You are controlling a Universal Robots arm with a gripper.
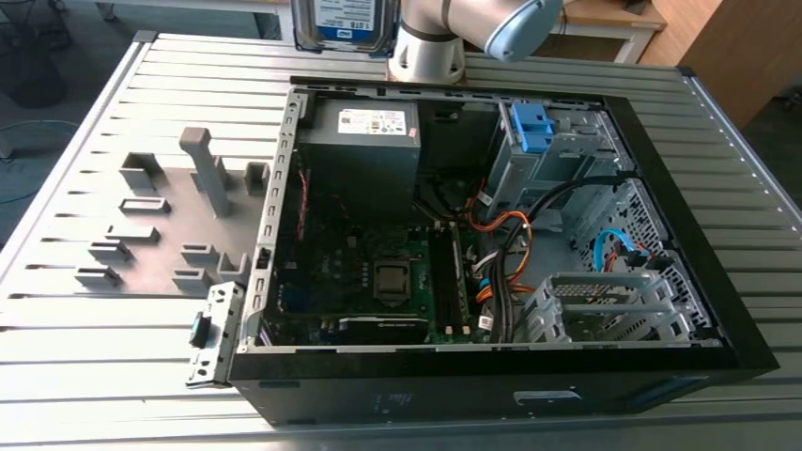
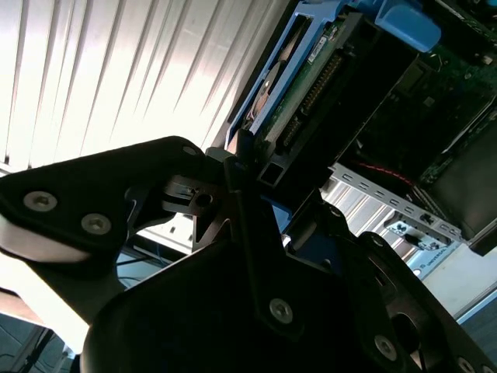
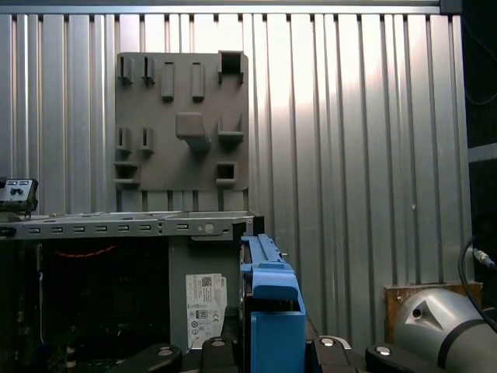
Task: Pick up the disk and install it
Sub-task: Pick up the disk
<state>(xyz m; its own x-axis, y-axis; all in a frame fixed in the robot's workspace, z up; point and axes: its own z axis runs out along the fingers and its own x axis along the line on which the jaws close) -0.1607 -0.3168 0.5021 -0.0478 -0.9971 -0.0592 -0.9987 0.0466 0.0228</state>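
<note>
Both fingers (image 2: 242, 202) of the gripper (image 2: 276, 183) are clamped on one end of the disk (image 2: 299, 81), as recorded in the second wrist view. The drive is seen there edge-on, with its circuit-board face and a blue side rail (image 2: 309, 250) exposed.

In the exterior view the disk (image 1: 345, 23) is held upright in the air above the far edge of the table (image 1: 88, 395). It is beyond the computer case (image 1: 501, 395) and just beside the arm (image 1: 429, 47), on the exterior view's left of it. Its white-and-blue label is turned toward the camera. The drive is not seated in the case.

The work surface is noted as a silver metal table of parallel slats. A grey fixture plate (image 1: 163, 216) with upright pegs and small blocks lies flat on it, on the exterior view's left of the case and close to it. The same plate (image 3: 182, 167) is recorded in the first wrist view.

The black case lies on its side with its panel off. Inside it, the following are recorded:
- a grey power-supply box (image 1: 363, 155) with a white sticker at the far end
- a bare blue bracket (image 1: 532, 127) in the bay beside the box
- a motherboard (image 1: 376, 272)
- orange and black cables (image 1: 501, 225)
- a perforated metal cage (image 1: 602, 305) near the front

Beyond the table, a brown wooden panel (image 1: 733, 52) is seen on the exterior view's right. A grey floor with a loose blue cable (image 1: 28, 127) is seen on its left.
</note>
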